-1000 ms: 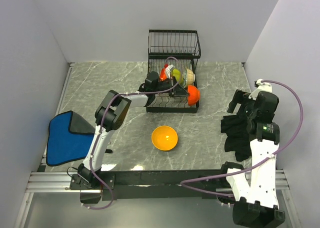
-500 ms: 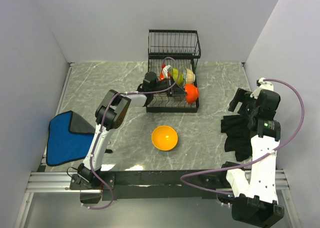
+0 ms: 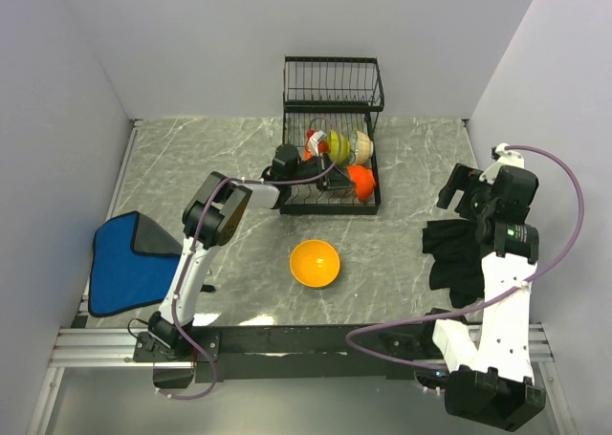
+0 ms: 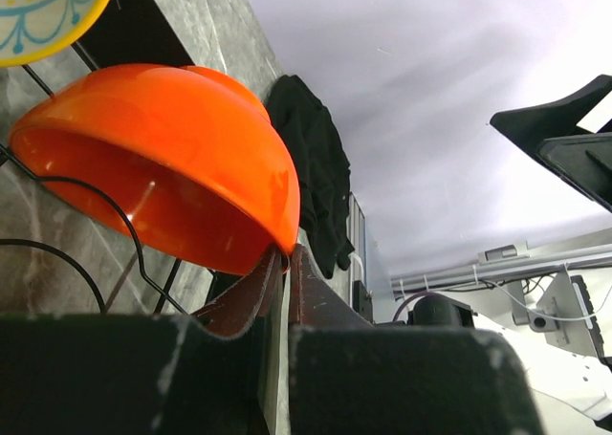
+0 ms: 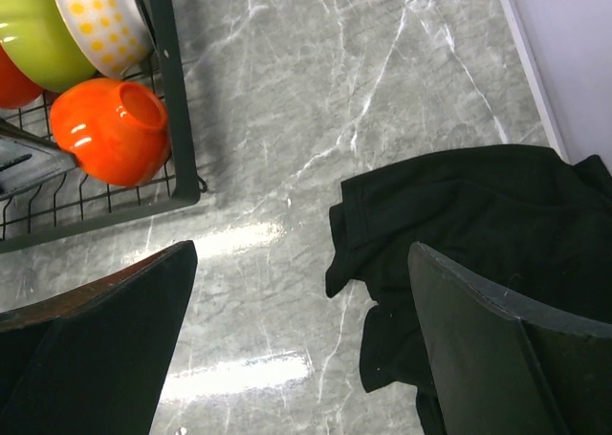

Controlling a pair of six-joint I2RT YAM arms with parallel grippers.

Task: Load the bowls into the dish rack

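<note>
The black wire dish rack (image 3: 332, 91) stands at the back centre. Its lower tier holds a red-orange bowl (image 3: 312, 141), a lime green bowl (image 3: 338, 146) and a cream patterned bowl (image 3: 361, 145) on edge. My left gripper (image 3: 337, 177) reaches into the rack's lower tier. In the left wrist view it (image 4: 285, 253) is shut on the rim of a second red-orange bowl (image 4: 163, 158), which rests tilted at the rack's front right (image 3: 362, 180). An orange bowl (image 3: 315, 263) sits upright on the table. My right gripper (image 5: 298, 263) is open and empty over the table's right side. The blue bowl is out of view.
A black cloth (image 3: 457, 253) lies crumpled at the right, under my right gripper, also in the right wrist view (image 5: 478, 225). A blue folded cloth (image 3: 129, 258) lies at the left edge. Walls close in the back and both sides.
The red-orange bowl in my left gripper has shifted slightly left in the rack. My right gripper has drifted a little toward the back.
</note>
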